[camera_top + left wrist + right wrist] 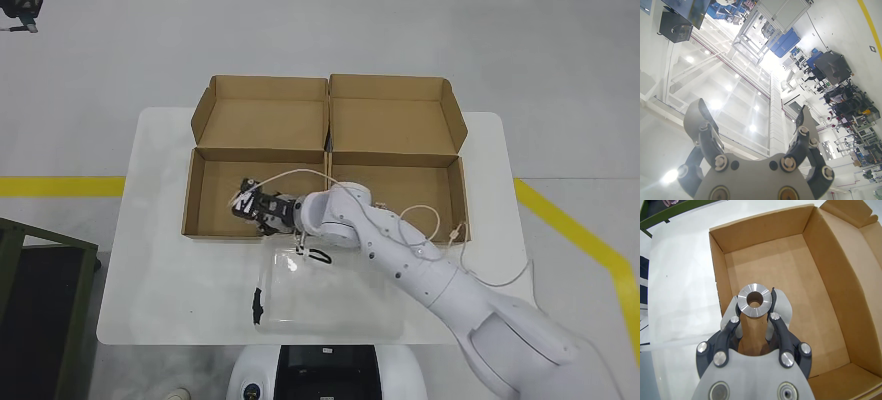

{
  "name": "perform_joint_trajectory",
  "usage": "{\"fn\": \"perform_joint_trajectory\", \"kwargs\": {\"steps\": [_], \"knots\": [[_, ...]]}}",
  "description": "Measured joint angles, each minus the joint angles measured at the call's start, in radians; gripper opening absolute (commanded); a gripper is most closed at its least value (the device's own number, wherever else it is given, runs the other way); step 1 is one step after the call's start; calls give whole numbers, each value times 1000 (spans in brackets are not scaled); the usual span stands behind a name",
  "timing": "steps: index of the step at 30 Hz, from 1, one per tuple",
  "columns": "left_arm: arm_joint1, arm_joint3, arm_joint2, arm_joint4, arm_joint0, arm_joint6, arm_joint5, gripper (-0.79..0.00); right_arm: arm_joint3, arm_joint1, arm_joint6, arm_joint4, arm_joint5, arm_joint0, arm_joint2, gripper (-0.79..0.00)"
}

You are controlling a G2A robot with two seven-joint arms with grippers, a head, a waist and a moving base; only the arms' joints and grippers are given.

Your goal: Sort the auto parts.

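Observation:
My right gripper (754, 306) is shut on a silver metal bushing (754, 302), a short cylinder with a round bore, and holds it above the bare floor of the left cardboard box (791, 275). From above, that gripper (252, 203) hangs over the left box (212, 215), near its middle. My left gripper (753, 115) is open with nothing between its fingers and points up at the ceiling of the hall. A clear plastic bag (330, 290) lies on the white table (160, 280) in front of the boxes, with a small black part (257, 305) at its left edge.
Two open cardboard boxes stand side by side at the back of the table, the right box (440, 205) beside the left, both lids folded back. A dark green crate (40, 300) stands on the floor left of the table. A white cable (430, 225) trails along the arm.

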Motion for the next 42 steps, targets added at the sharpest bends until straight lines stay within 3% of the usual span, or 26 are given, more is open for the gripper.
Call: {"fn": "perform_joint_trajectory", "kwargs": {"steps": [21,23,28,40,42], "knots": [[0,0,0,0,0,0,0,0,117,-77,2,-23,-13,51,-20,-785],[0,0,0,0,0,0,0,0,134,-84,5,-24,-13,54,-21,-727],[0,0,0,0,0,0,0,0,162,-100,4,-31,-18,64,-24,-449],[0,0,0,0,0,0,0,0,176,-126,-8,-52,-31,78,-13,-394],[0,0,0,0,0,0,0,0,155,-126,-18,-59,-37,82,-2,-342]]}}
